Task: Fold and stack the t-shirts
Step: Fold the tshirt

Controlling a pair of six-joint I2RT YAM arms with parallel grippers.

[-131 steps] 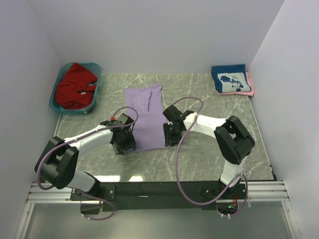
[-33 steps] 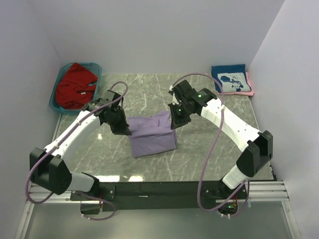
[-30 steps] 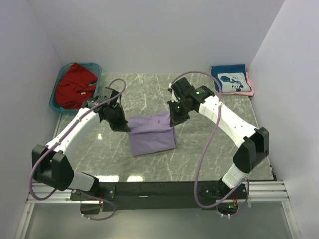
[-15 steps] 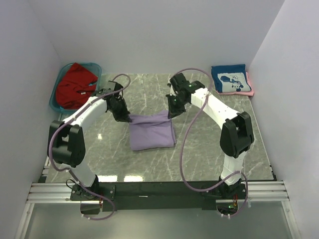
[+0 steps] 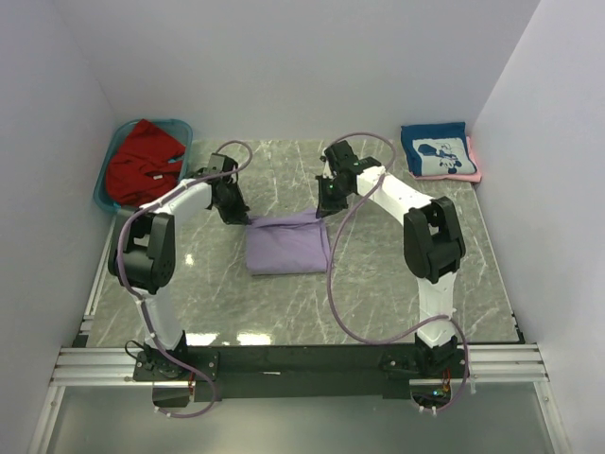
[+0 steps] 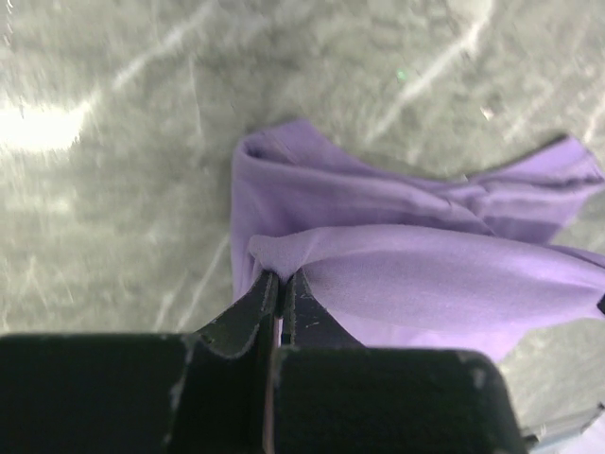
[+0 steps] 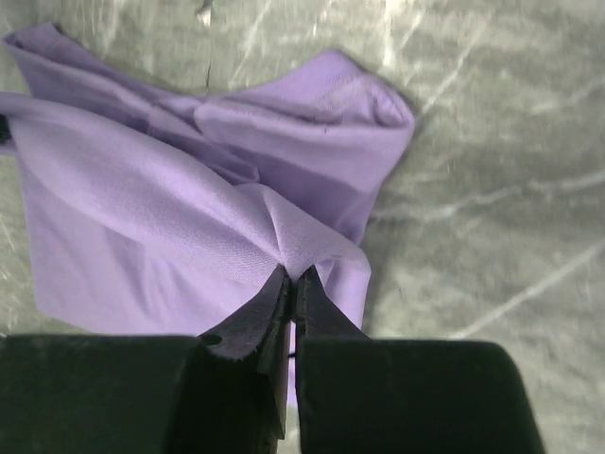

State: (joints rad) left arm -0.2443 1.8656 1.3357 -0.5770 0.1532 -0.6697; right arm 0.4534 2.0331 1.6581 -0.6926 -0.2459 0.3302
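White walls (image 5: 284, 66) close in a grey-green marble-patterned tabletop (image 5: 284, 303), and a teal plastic tub (image 5: 104, 200) sits in its far left corner. A crumpled red cloth t-shirt (image 5: 142, 161) fills the tub. To the right of the tub and nearer the arm bases lies a soft lavender-purple t-shirt (image 5: 288, 246), doubled over into a rough rectangle. Its far edge is lifted slightly off the marble and its near part lies flat. The left gripper (image 5: 248, 219) is at the far corner of that shirt on the side toward the tub. In the left wrist view its jaws (image 6: 282, 284) are pressed almost together on a raised fold of the lavender-purple t-shirt (image 6: 425, 274), with only a sliver between them. The right gripper (image 5: 321, 214) is at the other far corner, on the side away from the tub. In the right wrist view it (image 7: 293, 279) likewise pinches a small peak of the cloth (image 7: 142, 208) between nearly closed fingers, and creases fan out from the pinch. Between the two grips the upper layer runs as a taut ridge over looser folds underneath. Far to the right of the tub, in the opposite back corner, a folded navy t-shirt with a white graphic (image 5: 435, 151) rests on a folded pink t-shirt (image 5: 474, 165), whose edge shows along the right side.
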